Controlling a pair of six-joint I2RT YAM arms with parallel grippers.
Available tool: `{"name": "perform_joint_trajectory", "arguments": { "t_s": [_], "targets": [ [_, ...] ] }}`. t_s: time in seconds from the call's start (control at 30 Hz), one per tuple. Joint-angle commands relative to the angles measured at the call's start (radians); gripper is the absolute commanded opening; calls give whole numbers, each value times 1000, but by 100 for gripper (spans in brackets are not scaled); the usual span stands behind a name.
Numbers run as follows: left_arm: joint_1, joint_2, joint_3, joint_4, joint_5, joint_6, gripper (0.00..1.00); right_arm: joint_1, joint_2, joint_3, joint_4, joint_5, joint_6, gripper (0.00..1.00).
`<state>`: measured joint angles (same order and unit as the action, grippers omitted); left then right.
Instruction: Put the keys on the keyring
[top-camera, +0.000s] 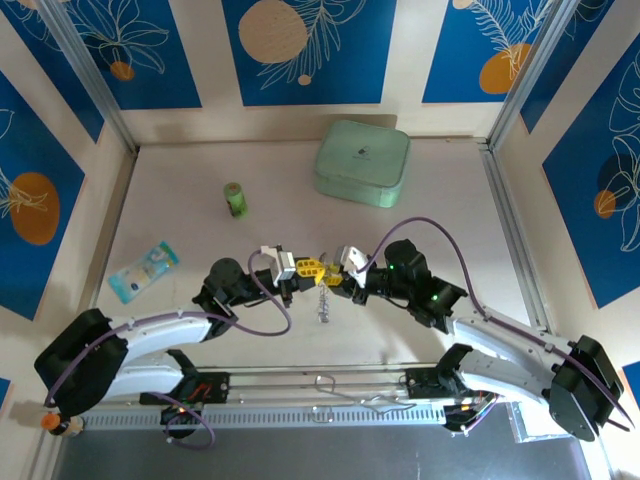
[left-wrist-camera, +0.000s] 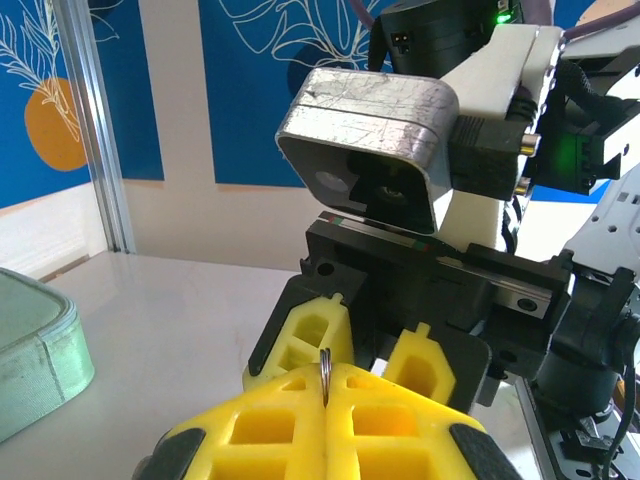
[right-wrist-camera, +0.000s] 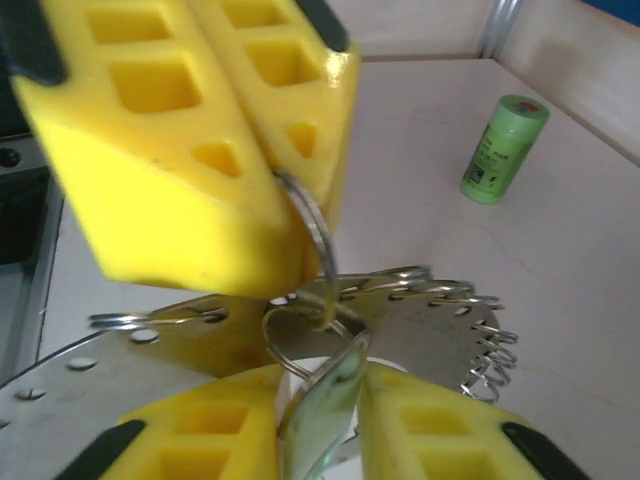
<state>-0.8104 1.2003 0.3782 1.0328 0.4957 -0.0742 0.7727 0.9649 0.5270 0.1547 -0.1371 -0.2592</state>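
My two grippers meet above the table's middle. The left gripper (top-camera: 311, 268) (left-wrist-camera: 327, 385) is shut on a thin wire split ring (left-wrist-camera: 325, 368) (right-wrist-camera: 312, 225) that belongs to the keyring (right-wrist-camera: 440, 325), a flat silvery plate edged with small links. The keyring (top-camera: 322, 303) hangs below the fingers. The right gripper (top-camera: 334, 279) (right-wrist-camera: 325, 405) faces the left one from below. Its yellow fingers (left-wrist-camera: 312, 335) are closing on a silvery-blue key (right-wrist-camera: 335, 410), whose head sits at the split ring. Other keys are hidden.
A green cylinder (top-camera: 235, 199) (right-wrist-camera: 503, 148) stands at the back left of centre. A mint-green rounded case (top-camera: 362, 162) (left-wrist-camera: 30, 350) lies at the back. A blue and white packet (top-camera: 143, 270) lies at the left. Walls enclose the table on three sides.
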Motion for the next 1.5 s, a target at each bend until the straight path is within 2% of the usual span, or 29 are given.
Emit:
{"name": "perform_joint_trajectory", "arguments": {
  "t_s": [0.0,0.1,0.23,0.67,0.87,1.13,1.47],
  "targets": [
    [-9,2,-4,78,1,-16,0,10,-11,-10,15,49,-30,16],
    [-9,-4,-2,65,1,-15,0,9,-21,-8,-2,57,-46,7],
    [-9,-21,-3,30,-4,4,0,9,-41,7,-37,48,-64,0],
    [-9,-45,3,-36,44,29,0,-9,-7,134,-272,-60,-108,0],
    [-9,-65,13,-98,55,51,0,-12,-6,163,-281,-82,-106,0],
    [-9,-96,9,-161,20,96,0,-24,-63,173,-292,-64,-112,0],
    [-10,-124,39,-335,3,189,0,-27,-88,200,-347,-12,-144,0]
  ]
}}
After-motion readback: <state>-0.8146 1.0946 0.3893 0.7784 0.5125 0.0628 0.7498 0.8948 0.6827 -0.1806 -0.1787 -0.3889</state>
